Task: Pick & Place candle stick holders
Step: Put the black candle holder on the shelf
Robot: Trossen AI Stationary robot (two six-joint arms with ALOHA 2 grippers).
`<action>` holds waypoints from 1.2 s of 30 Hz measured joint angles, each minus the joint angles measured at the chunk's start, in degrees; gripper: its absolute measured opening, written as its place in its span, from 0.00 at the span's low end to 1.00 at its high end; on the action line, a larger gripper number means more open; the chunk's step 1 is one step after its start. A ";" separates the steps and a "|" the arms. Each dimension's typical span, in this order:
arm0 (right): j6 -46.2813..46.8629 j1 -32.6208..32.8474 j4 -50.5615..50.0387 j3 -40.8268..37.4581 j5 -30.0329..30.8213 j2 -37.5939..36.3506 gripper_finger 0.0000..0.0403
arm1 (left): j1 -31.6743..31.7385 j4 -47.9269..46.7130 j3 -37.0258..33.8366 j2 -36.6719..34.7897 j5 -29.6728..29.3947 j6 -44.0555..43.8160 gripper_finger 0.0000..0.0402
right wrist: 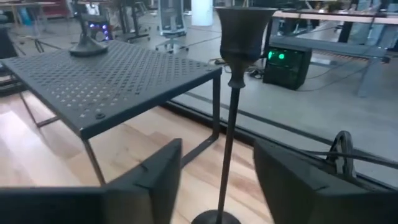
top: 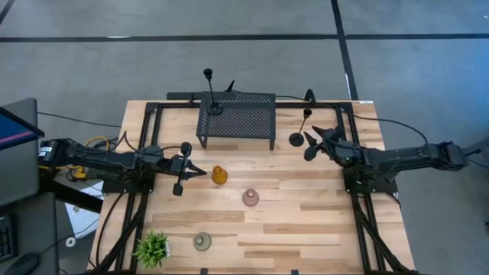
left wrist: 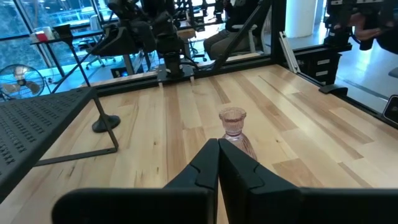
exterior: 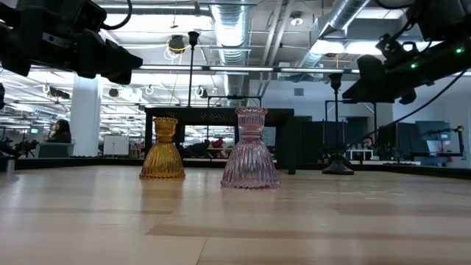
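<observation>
Tall thin black candle stick holder point(right wrist: 231, 106) stands upright, long axis vertical, cup on top, between spread fingers of right gripper point(right wrist: 214, 180) (still opening, not yet grasping, no contact visible). Black perforated metal stand point(right wrist: 109, 78) just beyond, second black stem holder point(top: 211, 92) upon it. Left gripper point(left wrist: 217, 171) clenched, empty; pink ribbed glass holder point(left wrist: 234, 129) ahead. Pale wooden table point(top: 306, 214); open workshop behind.

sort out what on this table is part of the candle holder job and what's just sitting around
Part of the job:
- tall black holder on the mesh stand
- tall black holder beside the stand, standing between the right tool's open fingers
- amber holder
- pink holder
- grey-green holder

Just sitting around:
- black mesh stand
- spiky green plant
</observation>
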 joint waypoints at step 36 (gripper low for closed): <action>0.00 -13.31 28.95 0.00 -4.37 23.44 0.37 | 0.00 -0.15 0.02 0.00 0.02 -0.04 0.02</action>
